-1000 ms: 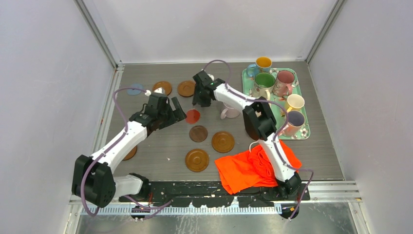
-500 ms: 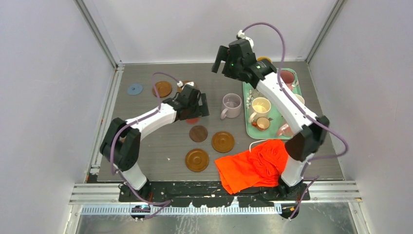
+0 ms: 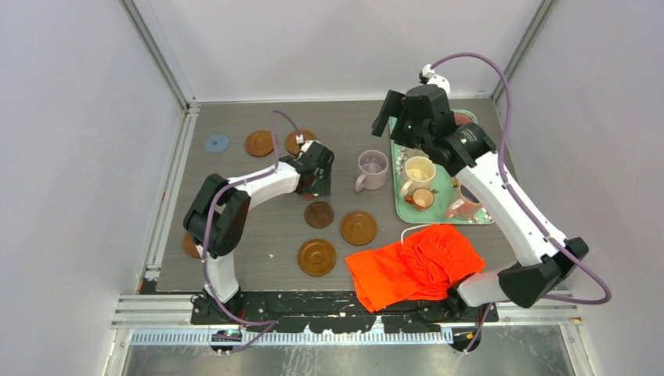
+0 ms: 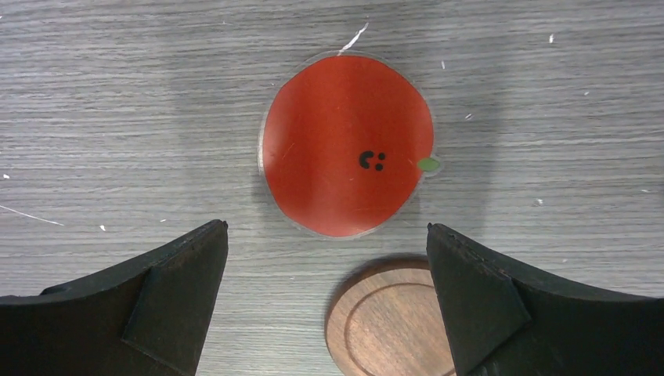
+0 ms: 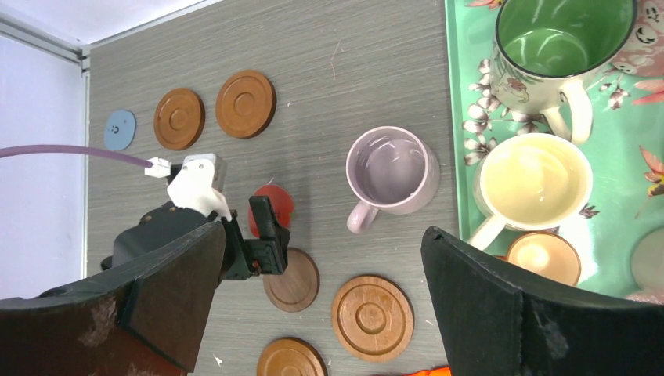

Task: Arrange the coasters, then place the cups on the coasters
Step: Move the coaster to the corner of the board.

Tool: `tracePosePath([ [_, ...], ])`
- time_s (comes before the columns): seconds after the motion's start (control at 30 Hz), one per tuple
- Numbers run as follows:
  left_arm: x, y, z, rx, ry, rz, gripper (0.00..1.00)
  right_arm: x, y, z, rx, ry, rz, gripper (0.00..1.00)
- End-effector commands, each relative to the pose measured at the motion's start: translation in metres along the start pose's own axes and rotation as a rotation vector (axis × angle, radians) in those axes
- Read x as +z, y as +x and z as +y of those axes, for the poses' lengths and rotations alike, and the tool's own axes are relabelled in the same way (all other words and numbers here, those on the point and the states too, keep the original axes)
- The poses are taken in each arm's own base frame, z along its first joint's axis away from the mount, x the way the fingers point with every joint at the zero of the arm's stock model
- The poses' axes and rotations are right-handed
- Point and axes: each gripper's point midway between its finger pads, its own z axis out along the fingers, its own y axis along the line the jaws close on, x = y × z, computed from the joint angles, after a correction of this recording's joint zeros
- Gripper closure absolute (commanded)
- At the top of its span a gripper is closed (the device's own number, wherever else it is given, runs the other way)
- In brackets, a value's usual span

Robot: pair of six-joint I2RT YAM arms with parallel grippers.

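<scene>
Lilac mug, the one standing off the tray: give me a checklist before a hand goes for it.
1. Lilac mug upright on the bare table: ok.
2. Mug seated on a coaster: not ok.
3. Right hand open and empty: ok.
4. Left hand open, above the red coaster, clear of the mug: ok.
5. Free brown coaster near the mug: ok.

red-orange coaster (image 4: 347, 145) lies flat; lilac cup (image 5: 391, 171) stands upright, apart from it.
</scene>
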Motion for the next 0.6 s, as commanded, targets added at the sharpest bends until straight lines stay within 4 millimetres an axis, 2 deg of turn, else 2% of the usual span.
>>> tracePosePath([
  [0.0,0.003,-0.022,0.006,0.031,-0.034,-0.054,0.00,-0.025,-0.015,-0.007,-0.008,-0.007,-0.064,0.00],
  [0.13,0.013,-0.021,0.006,0.024,-0.012,-0.036,0.00,-0.035,-0.015,-0.011,-0.010,-0.015,-0.071,0.00],
  [0.47,0.036,-0.017,-0.002,0.002,0.050,0.009,0.00,-0.041,-0.013,-0.012,-0.016,-0.028,-0.068,0.00],
  [0.57,0.042,-0.019,0.002,-0.030,0.032,0.026,0.01,-0.041,-0.013,-0.013,-0.019,-0.025,-0.070,0.00],
])
